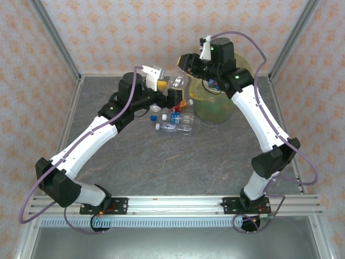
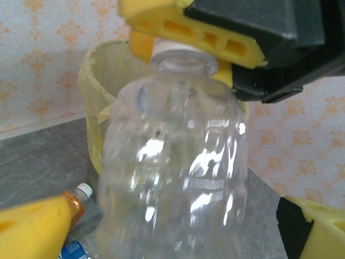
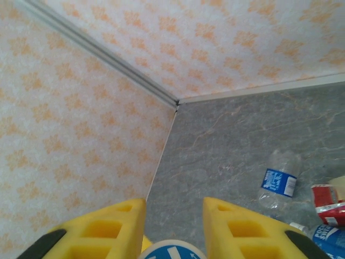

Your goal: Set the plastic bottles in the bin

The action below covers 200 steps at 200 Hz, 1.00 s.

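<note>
a: where's bin (image 1: 216, 110)?
b: far side of table (image 1: 178, 167), rt of centre.
a: grippers?
b: left gripper (image 2: 178, 210) wide, straddling clear bottle (image 2: 172, 162), no contact seen. right gripper (image 3: 173, 205) pinched on its cap (image 2: 175, 48), bottle up just left of bin.
a: rest?
b: other bottles (image 1: 173, 123) lying on table left of bin.

Clear bottle (image 2: 172, 178), yellow bin (image 2: 92, 108) (translucent), grey marbled table (image 3: 232, 140), orange-patterned walls (image 3: 81, 108).

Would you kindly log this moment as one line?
right gripper: shut on clear bottle at cap | left gripper: open around it | bin: beyond bottle
</note>
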{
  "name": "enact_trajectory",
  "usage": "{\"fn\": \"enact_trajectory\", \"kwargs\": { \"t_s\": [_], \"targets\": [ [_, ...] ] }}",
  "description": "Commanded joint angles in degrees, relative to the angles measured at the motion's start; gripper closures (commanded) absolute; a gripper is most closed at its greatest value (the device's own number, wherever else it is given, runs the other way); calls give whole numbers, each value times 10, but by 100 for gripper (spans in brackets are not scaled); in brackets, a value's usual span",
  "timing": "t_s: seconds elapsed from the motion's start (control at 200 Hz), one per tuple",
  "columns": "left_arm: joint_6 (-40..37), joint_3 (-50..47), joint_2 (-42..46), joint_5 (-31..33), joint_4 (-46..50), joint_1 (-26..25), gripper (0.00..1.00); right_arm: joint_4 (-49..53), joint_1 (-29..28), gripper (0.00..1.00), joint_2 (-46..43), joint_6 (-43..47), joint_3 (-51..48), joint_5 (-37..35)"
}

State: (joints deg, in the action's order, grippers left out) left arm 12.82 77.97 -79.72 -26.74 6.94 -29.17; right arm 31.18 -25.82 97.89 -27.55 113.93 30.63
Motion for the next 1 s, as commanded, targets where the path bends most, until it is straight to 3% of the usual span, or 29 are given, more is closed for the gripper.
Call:
{"fn": "enact_trajectory", "kwargs": {
  "t_s": [0.0,0.28,0.621,0.996],
  "targets": [
    [2,17,31,22,-11,-2,1,-28,32,75,-41,-21,3,-28],
    [13,-13,72,46,-8,-2,1,-26,128,78,-60,-1,16,-163],
    [9,-30,86,68,6,-2,1,4,146,76,-13,176,66,-435],
    [-3,-17,78,84,19,-1,1,-8,147,77,59,288,59,-530]
  ]
}}
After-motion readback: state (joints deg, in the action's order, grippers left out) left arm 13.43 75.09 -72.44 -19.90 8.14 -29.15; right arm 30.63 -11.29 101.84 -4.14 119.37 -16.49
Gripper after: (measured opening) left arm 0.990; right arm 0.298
